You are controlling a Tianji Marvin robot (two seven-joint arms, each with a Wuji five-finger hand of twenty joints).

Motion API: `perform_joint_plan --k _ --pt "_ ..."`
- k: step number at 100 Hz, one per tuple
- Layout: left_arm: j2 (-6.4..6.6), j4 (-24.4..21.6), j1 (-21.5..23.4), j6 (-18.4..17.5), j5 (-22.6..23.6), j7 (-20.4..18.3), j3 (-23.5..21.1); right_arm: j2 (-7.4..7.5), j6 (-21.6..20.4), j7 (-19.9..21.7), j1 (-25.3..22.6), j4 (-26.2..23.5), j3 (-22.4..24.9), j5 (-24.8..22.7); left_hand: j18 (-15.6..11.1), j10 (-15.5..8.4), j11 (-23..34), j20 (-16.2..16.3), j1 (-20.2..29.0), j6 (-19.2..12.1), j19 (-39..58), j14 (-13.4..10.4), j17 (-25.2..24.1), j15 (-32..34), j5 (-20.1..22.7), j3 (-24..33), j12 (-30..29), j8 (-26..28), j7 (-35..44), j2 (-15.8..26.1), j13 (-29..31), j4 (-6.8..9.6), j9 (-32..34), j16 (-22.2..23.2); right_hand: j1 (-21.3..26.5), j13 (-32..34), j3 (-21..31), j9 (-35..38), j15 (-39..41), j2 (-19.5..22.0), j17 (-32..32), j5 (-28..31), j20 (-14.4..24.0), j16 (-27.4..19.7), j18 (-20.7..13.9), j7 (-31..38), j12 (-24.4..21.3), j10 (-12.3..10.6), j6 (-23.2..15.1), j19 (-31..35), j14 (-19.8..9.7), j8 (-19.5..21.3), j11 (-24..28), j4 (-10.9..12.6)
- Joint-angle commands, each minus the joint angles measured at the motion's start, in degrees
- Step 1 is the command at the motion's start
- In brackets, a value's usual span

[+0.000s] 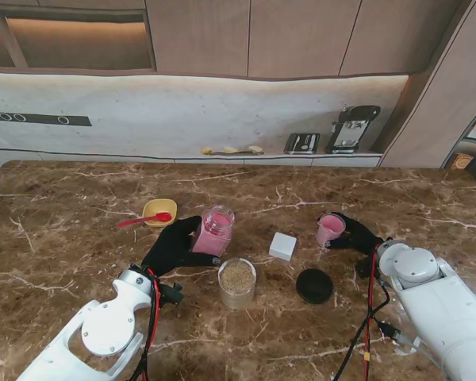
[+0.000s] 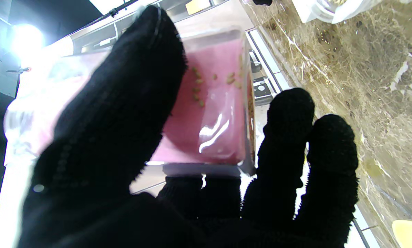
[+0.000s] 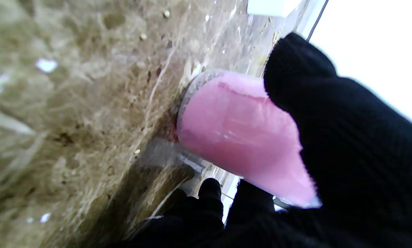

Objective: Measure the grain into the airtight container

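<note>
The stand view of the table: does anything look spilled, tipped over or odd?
Nothing stands out. The grain jar and the pink container in the left hand stand upright, as does the pink cup beside the right hand. The black lid lies flat. No spilled grain that I can make out.

Both white arms rose from the near corners and reached forward over the tabletop [image 1: 79, 214]. The left hand [image 1: 173, 246], black-gloved, was turned on its side with thumb and fingers [image 2: 288, 117] wrapped around a pink jar [image 1: 216, 230], gripping it. The right hand [image 1: 355, 235], gloved alike, was open beside a pink cup [image 1: 330, 228], thumb [image 3: 330, 120] and fingers not yet closed on it. Red cables ran along both forearms toward the wrists.
</note>
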Motion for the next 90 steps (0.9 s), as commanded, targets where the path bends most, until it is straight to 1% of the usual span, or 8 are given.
perform_joint_plan --k 1,13,25,34,42,57,72,90 --pt "-0.08 0.2 0.2 -0.1 0.0 0.1 0.2 -1.80 1.3 2.6 -3.1 3.6 -1.9 -0.1 0.4 -4.0 19.2 1.4 9.9 -10.5 2.5 -2.2 -0.2 2.1 21.5 20.8 5.0 5.0 33.0 25.3 1.0 2.92 10.0 0.5 1.7 1.5 -0.5 1.4 8.6 -0.7 10.6 4.3 4.6 1.9 24.8 4.5 -0.7 5.5 -3.3 30.8 12.9 2.4 1.5 2.3" --pt "-0.07 0.3 0.2 -0.1 0.1 0.0 0.3 -2.05 1.5 2.2 -3.4 3.4 -2.0 0.4 0.3 -4.1 19.1 1.4 9.8 -10.5 2.5 -2.2 -0.2 2.1 21.5 20.8 5.0 5.0 33.0 25.3 1.0 2.89 10.0 0.5 1.5 1.5 -1.2 3.1 9.0 0.4 10.8 10.3 4.7 2.5 24.6 10.6 -0.9 4.6 -4.2 30.9 12.4 5.0 2.4 2.3" --pt "-0.05 0.4 0.2 -0.1 0.2 0.0 0.2 -2.01 3.2 1.7 -4.1 1.6 -2.0 0.6 0.3 -4.0 19.1 1.4 9.8 -10.5 2.5 -2.3 -0.2 2.1 21.5 20.8 5.0 5.0 33.0 25.3 1.1 2.90 10.0 0.5 1.8 1.5 -4.9 4.5 9.5 5.5 11.2 12.3 4.9 4.1 24.1 14.5 -1.3 3.7 -4.1 31.5 12.0 7.5 3.1 2.6" --pt "-0.04 0.4 0.2 -0.1 0.5 0.1 0.2 -2.01 4.0 0.2 -5.1 -0.5 -1.6 0.4 0.3 -4.0 19.1 1.4 9.8 -10.5 2.5 -2.3 -0.1 2.1 21.4 20.8 5.0 5.0 33.0 25.2 1.1 2.86 10.0 0.4 4.0 1.7 -11.2 5.4 10.3 9.0 11.3 12.5 5.2 5.6 23.8 16.7 -1.4 3.2 -5.3 32.0 11.6 8.0 3.7 -1.4" --pt "-0.06 0.5 0.2 -0.2 0.4 0.1 0.2 -1.92 4.5 -1.4 -6.3 -3.1 -0.9 0.0 0.2 -4.1 19.1 1.4 9.8 -10.6 2.5 -2.3 -0.1 2.1 21.4 20.7 5.0 5.0 33.0 25.3 1.1 2.84 10.0 0.4 5.2 2.5 -14.7 6.8 11.5 11.4 11.5 12.8 5.2 6.0 23.7 20.1 -1.3 3.0 -6.7 32.1 11.5 7.2 4.4 -2.4" --pt "-0.08 0.7 0.1 -0.3 0.1 0.1 0.3 -1.57 5.1 -3.0 -8.6 -8.6 1.0 -0.2 0.2 -4.0 19.1 1.4 9.8 -10.6 2.5 -2.4 -0.1 2.1 21.4 20.7 5.0 5.1 33.0 25.4 1.1 2.86 9.9 0.4 4.1 2.8 -12.2 7.9 12.9 14.6 11.5 11.6 5.3 6.0 23.0 24.7 -1.2 2.3 -8.1 32.1 10.8 5.0 5.4 -2.4" --pt "-0.14 0.9 0.0 -0.6 -0.1 0.2 0.5 -1.16 5.1 -4.3 -11.2 -14.7 3.2 -0.7 0.2 -4.0 19.1 1.4 9.9 -10.5 2.5 -2.4 0.0 2.2 21.4 20.7 5.0 5.1 33.0 25.3 1.1 2.84 9.9 0.4 -1.0 2.8 -3.4 8.8 13.9 16.3 11.1 8.3 5.7 5.9 22.3 23.1 -1.2 2.2 -5.7 31.9 10.4 -0.1 6.5 -3.1" --pt "-0.17 1.2 -0.1 -1.1 -0.2 0.3 0.5 -0.55 5.4 -4.7 -14.5 -22.9 6.5 -0.8 0.4 -3.9 19.1 1.4 9.9 -10.4 2.5 -2.3 -0.1 2.2 21.3 20.6 5.0 5.1 33.0 25.3 1.0 2.84 9.9 0.4 -1.8 3.3 -6.1 10.2 14.6 26.5 11.0 4.0 6.4 6.4 21.4 15.2 -0.9 2.8 -0.7 31.9 9.8 -3.9 7.2 -2.0"
